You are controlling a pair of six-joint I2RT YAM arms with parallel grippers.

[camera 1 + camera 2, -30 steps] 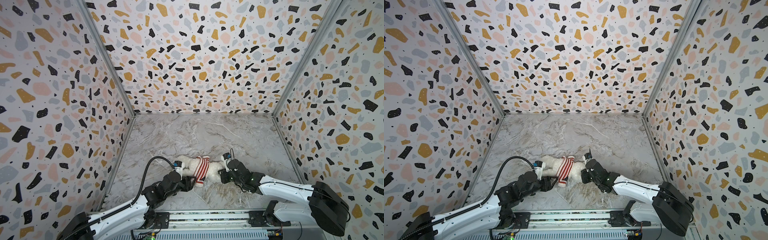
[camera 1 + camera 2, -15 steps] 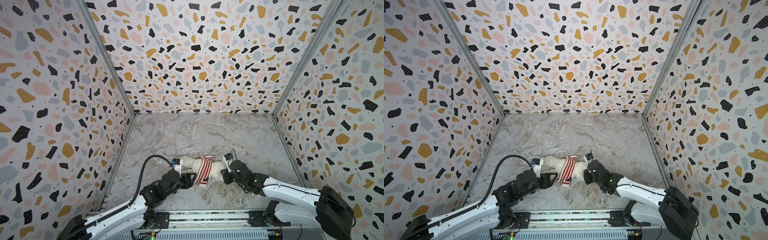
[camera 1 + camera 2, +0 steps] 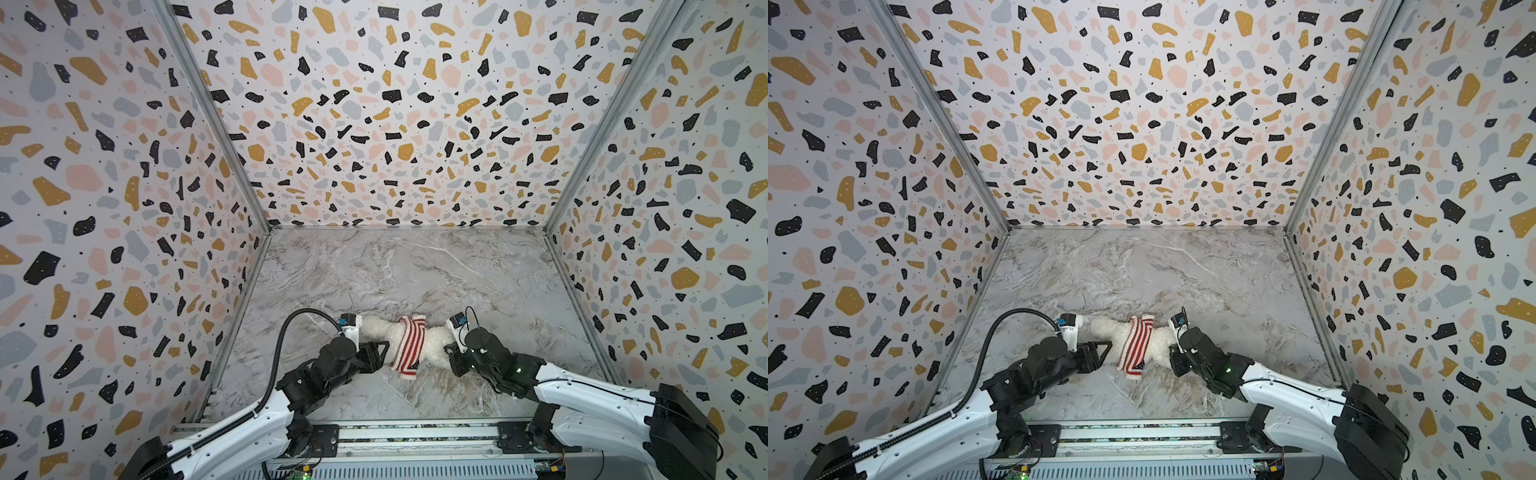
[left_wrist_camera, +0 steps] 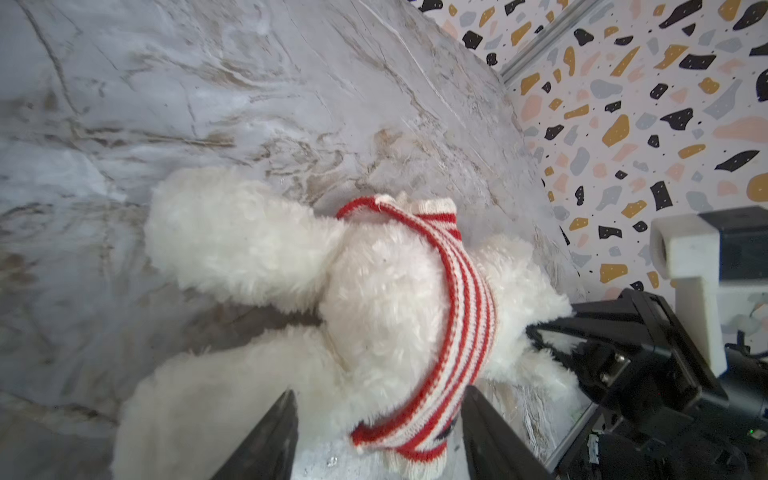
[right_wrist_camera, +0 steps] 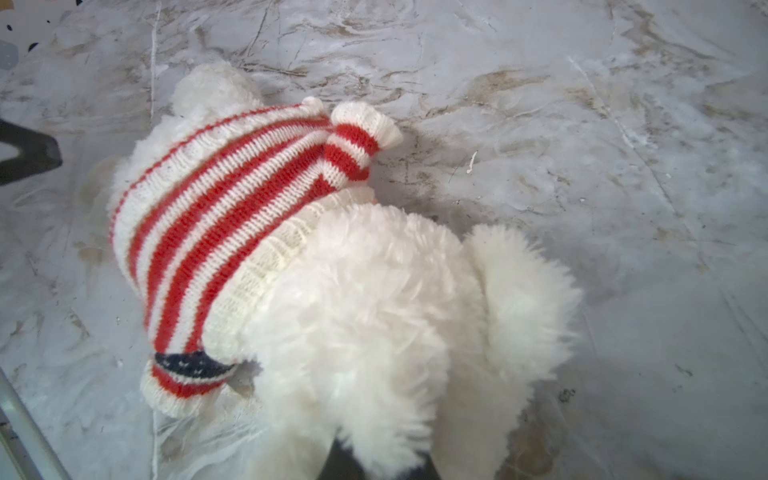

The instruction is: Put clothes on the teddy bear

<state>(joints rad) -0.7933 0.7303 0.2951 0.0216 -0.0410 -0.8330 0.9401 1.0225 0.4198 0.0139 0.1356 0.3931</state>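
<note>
- The left gripper [image 4: 380, 436] is standing with its jaws well apart, its two dark fingers [image 4: 270, 440] flanking the teddy bear's [image 4: 386, 299] lower body and the edge of the striped sweater [image 4: 469, 299].
- The right gripper [image 3: 451, 357] is pinching nearly closed on the fluffy white fur of the bear's head.
- The teddy bear is lying stretched between the two grippers on the marble tabletop [image 3: 415, 270], near its front edge, with its legs pointing toward the left arm.
- The red-and-white knit sweater is wrapping the torso, a sleeve [image 5: 357, 137] is sticking out on the far side, and a navy patch [image 5: 191, 363] with white stars is showing at the near end.
</note>
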